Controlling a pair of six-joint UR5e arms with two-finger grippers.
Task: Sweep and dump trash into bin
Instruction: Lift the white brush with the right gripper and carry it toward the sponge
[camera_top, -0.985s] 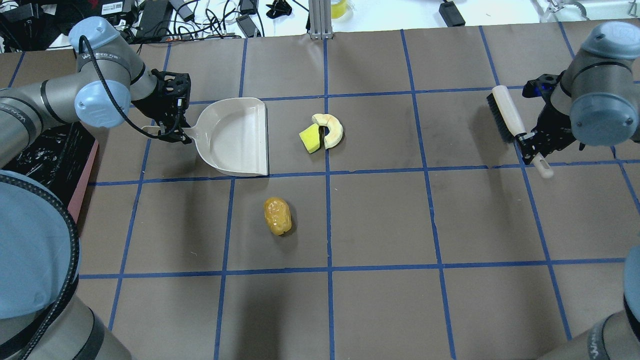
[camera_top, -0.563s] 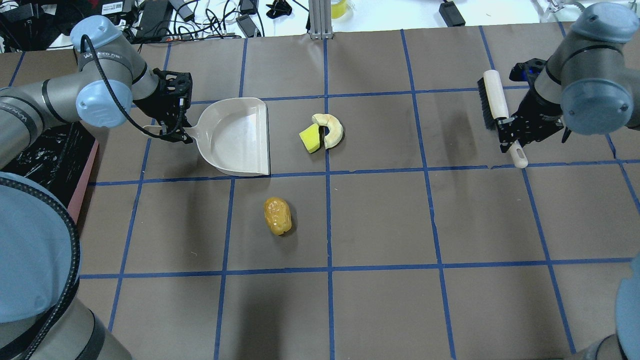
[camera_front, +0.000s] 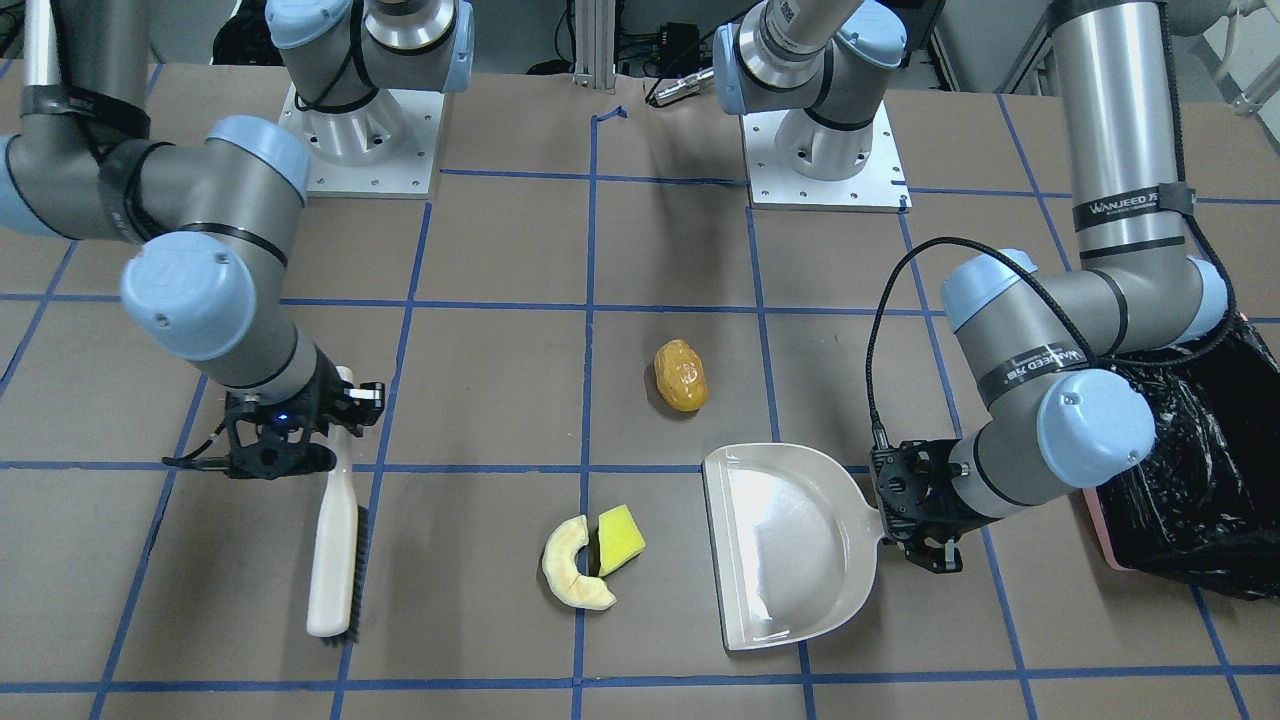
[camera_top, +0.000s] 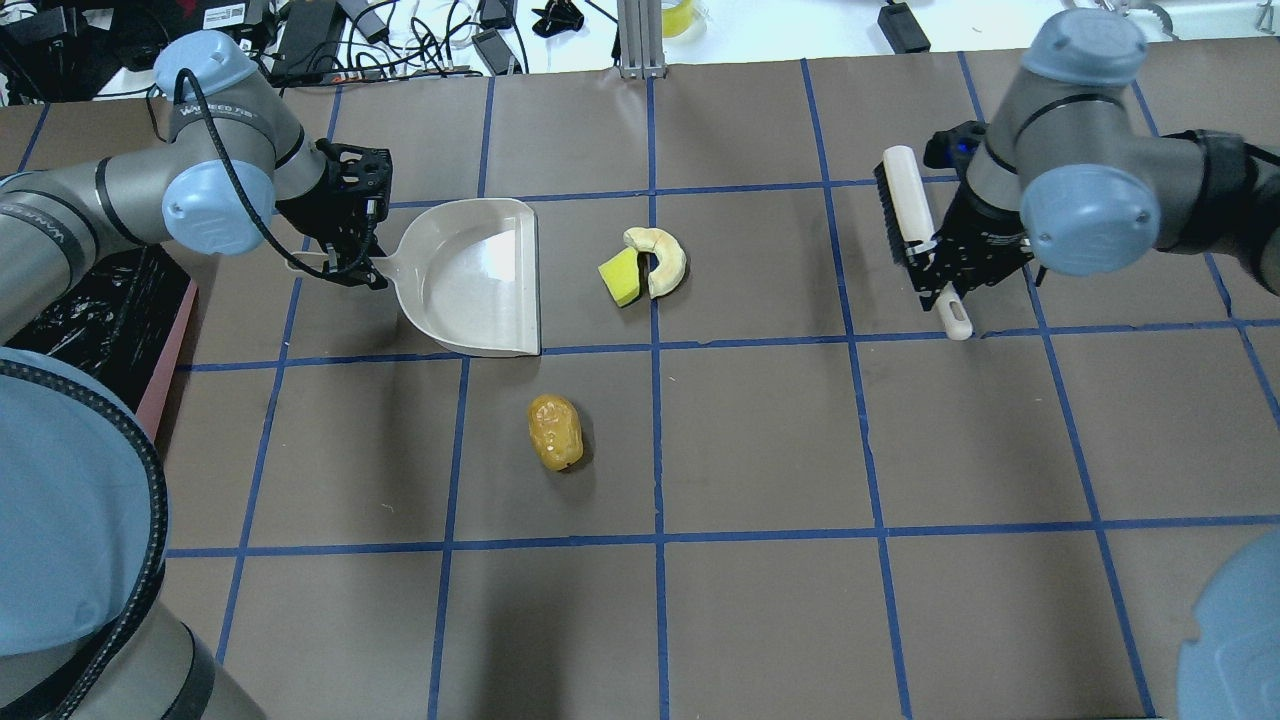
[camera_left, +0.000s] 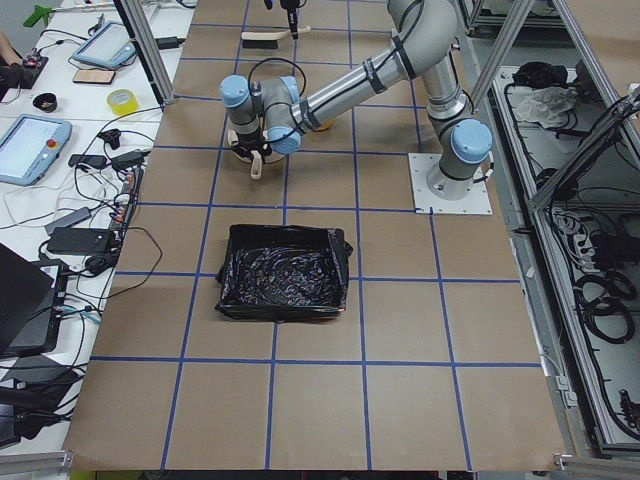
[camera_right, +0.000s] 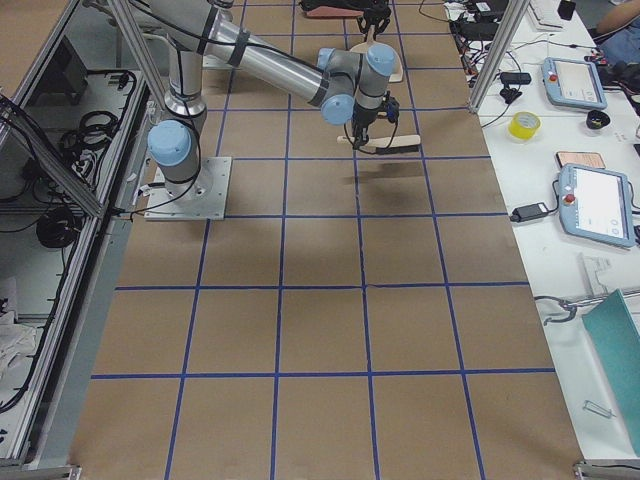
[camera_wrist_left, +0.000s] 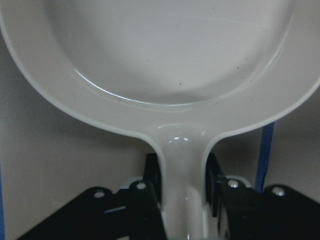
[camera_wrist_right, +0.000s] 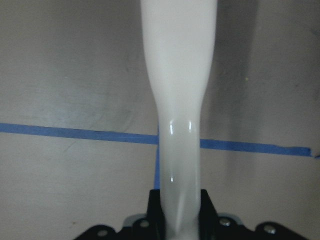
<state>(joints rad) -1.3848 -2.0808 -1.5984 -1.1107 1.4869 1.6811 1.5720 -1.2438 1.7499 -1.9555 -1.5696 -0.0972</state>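
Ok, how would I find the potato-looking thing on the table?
Find the beige dustpan that the left arm's tool holds by its handle. Nearer the robot than the pan's open edge, an orange-brown lump lies all alone. It's rounded and glossy, unlike the yellow-green wedge and pale curved slice lying together.

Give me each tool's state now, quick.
Left tool: closed on the dustpan handle.
Right tool: closed on the brush handle.

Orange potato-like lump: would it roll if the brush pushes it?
Probably: the lump looks rounded and oval, so it may roll or veer off. Its glossy skin suggests the brush could slide past it.
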